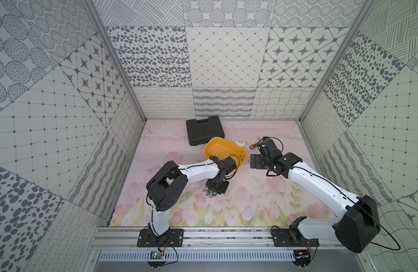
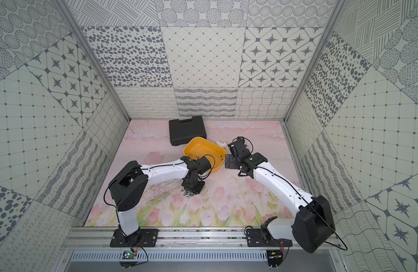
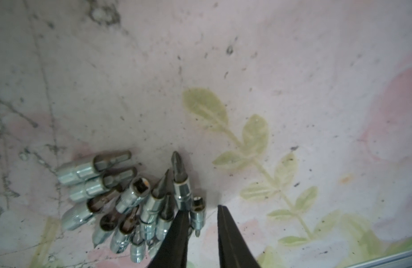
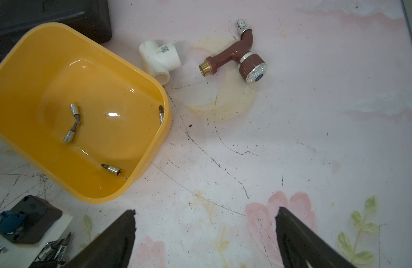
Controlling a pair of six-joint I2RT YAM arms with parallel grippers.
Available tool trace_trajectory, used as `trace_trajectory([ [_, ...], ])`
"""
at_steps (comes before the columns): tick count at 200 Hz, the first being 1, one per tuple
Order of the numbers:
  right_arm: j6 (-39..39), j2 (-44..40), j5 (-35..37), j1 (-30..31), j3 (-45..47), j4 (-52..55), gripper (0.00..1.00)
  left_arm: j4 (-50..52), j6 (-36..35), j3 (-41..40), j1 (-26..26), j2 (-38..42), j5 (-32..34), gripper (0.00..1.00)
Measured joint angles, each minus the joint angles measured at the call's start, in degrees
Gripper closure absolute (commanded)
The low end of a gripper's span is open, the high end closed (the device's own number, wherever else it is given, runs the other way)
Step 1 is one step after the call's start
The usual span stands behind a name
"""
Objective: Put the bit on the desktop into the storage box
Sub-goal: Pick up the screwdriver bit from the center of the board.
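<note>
Several silver bits (image 3: 135,204) lie in a heap on the flowered desktop, seen in both top views (image 1: 211,193) (image 2: 188,193). My left gripper (image 3: 201,208) points down at the heap's edge (image 1: 214,188). Its jaws stand narrowly open around one small bit (image 3: 197,213), which rests against one finger with a gap to the other. The yellow storage box (image 4: 38,46) (image 1: 217,141) sits behind it and holds several bits (image 4: 75,113). My right gripper (image 4: 205,212) hovers wide open over bare desktop beside the box (image 1: 256,161), holding nothing.
A black tool case (image 1: 204,129) lies at the back, touching the box. A white pipe tee (image 4: 159,59) and a brown tap (image 4: 235,55) lie right of the box. Patterned walls close in three sides; the rail runs along the front.
</note>
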State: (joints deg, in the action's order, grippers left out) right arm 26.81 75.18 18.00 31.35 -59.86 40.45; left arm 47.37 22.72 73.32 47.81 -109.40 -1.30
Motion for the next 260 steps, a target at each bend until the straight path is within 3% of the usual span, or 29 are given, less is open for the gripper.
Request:
trace_trajectory([
  [260, 0.0, -0.02, 0.02, -0.33, 0.74, -0.07, 0.03, 0.28, -0.04, 1.46, 1.64, 0.22, 1.07, 0.89],
])
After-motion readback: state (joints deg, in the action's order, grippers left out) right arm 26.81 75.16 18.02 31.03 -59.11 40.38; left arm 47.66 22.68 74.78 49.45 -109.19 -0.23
